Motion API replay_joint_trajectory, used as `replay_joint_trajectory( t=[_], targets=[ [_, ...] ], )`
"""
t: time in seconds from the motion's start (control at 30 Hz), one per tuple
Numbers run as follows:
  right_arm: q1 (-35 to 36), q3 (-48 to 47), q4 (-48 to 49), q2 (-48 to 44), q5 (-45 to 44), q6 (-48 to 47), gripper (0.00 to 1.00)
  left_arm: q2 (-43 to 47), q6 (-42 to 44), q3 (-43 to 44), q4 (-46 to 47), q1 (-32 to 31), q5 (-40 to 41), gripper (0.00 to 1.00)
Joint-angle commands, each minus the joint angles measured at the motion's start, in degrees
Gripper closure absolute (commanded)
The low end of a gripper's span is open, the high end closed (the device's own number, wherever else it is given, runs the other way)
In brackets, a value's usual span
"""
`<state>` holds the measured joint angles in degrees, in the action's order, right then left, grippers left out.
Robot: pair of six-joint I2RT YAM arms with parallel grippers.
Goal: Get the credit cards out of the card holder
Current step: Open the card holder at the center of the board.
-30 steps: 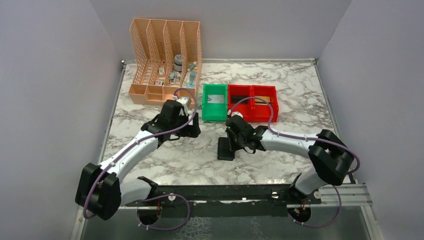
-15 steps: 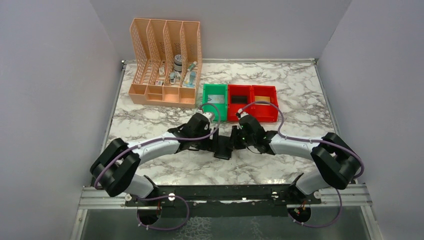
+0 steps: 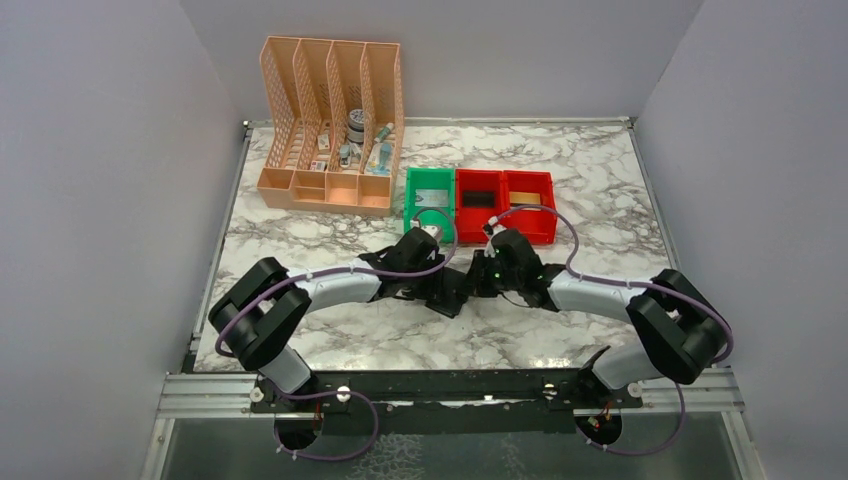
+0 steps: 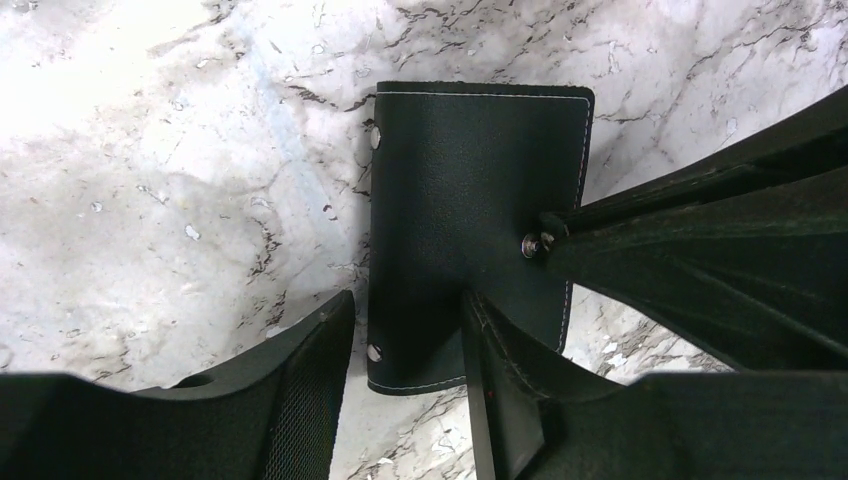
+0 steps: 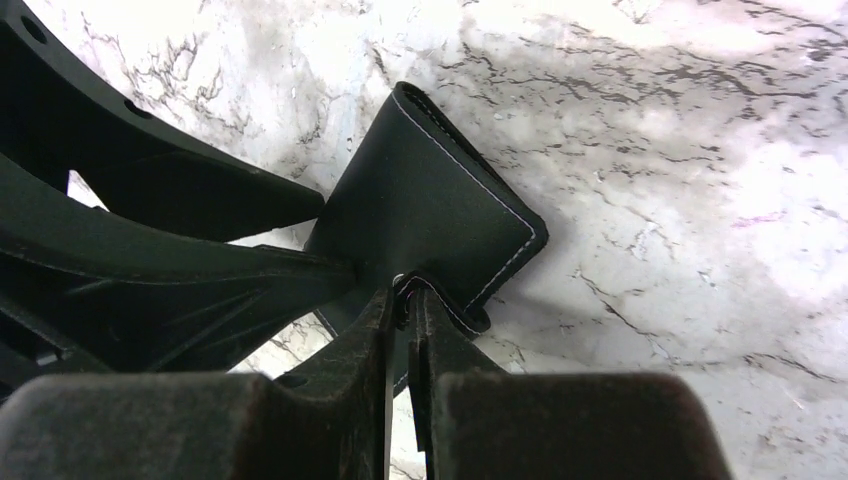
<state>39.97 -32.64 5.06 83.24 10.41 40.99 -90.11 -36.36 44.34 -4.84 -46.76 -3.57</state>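
Between our arms at mid-bench (image 3: 330,330), the card holder (image 4: 470,190) is pinched by one edge in our clenched right tool (image 5: 403,292); our left tool (image 4: 408,312) straddles its near edge, jaws apart, long axis pointing away.

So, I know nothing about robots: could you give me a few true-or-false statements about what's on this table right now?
1. The right tool pinches an edge of the black card holder. True.
2. The card holder lies inside a bin. False: it is out over the marble table, in front of the green bin and the red bins.
3. A peach file organizer stands at the far left. True.
4. Two bins are green. False: only one is.
5. A credit card sticks out of the holder. False: no card shows on it.
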Motion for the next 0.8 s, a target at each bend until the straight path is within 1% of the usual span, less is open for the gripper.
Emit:
replay_joint_trajectory(
  t=[0.0,0.13,0.23,0.3,0.37,0.43,0.57,0.77],
  targets=[
    [-1.79,1.68,-7.43,-1.59,-0.89,-0.56,0.99,-2.6,-0.19,-0.63,-3.6,-0.08,6.27,0.55],
    [-1.93,-0.14,-13.02,-2.88,-4.36,-2.58,0.99,-2.75,-0.06,-1.18,-3.66,-0.04,6.23,0.55],
    [-1.91,-0.87,-17.28,-4.15,-7.27,-3.05,0.96,-2.55,0.14,-1.1,-3.59,-0.16,5.63,0.55],
    [-1.93,-0.52,-18.28,-5.67,-8.08,-3.41,0.9,-2.26,0.3,-0.93,-3.58,-0.17,5.19,0.55],
    [-1.95,-0.54,-19.69,-6.6,-8.7,-3.15,0.82,-1.83,0.49,-0.63,-3.58,-0.17,4.74,0.53],
    [-1.96,-0.94,-21.19,-6.77,-9.39,-2.52,0.8,-1.52,0.79,-0.34,-3.44,-0.21,4.1,0.52],
    [-1.95,-1.26,-22.08,-6.13,-9.69,-0.57,0.79,-1.3,1.4,0.25,-3.35,-0.26,3.26,0.51],
    [-1.91,-1.18,-19.07,-5.02,-5.9,1.92,0.79,-1.03,1.81,0.58,-3.29,-0.43,2.28,0.5]
  ],
)
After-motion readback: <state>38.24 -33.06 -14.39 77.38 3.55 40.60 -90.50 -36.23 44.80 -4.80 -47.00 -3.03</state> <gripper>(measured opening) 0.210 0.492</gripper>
